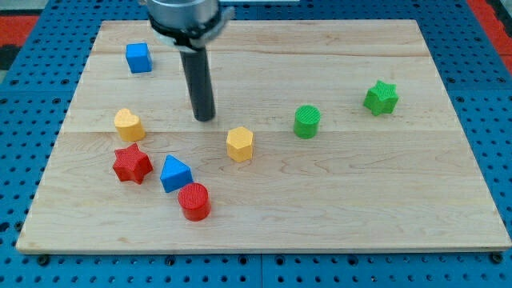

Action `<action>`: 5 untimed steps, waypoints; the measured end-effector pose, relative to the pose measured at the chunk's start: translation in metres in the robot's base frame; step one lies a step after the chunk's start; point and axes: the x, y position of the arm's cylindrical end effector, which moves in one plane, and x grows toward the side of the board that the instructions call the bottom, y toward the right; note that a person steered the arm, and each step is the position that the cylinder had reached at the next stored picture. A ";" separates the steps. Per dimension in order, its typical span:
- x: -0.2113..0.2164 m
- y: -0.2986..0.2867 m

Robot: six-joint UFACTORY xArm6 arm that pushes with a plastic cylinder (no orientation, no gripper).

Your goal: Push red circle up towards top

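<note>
The red circle (194, 201) is a short red cylinder near the view's bottom left of the wooden board (336, 200). A blue triangle (174, 174) sits touching or nearly touching it on its upper left. My tip (205, 118) stands well above the red circle toward the view's top, apart from every block. A yellow hexagon (239, 144) lies to the lower right of my tip, and a yellow heart (129, 125) lies to its left.
A red star (131, 164) sits left of the blue triangle. A blue cube (138, 58) is at the top left. A green cylinder (306, 122) and a green star (382, 98) are on the right half.
</note>
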 end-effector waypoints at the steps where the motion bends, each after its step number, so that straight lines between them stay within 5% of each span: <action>1: 0.044 0.000; 3: 0.059 0.045; 4: 0.112 0.073; 5: 0.170 0.013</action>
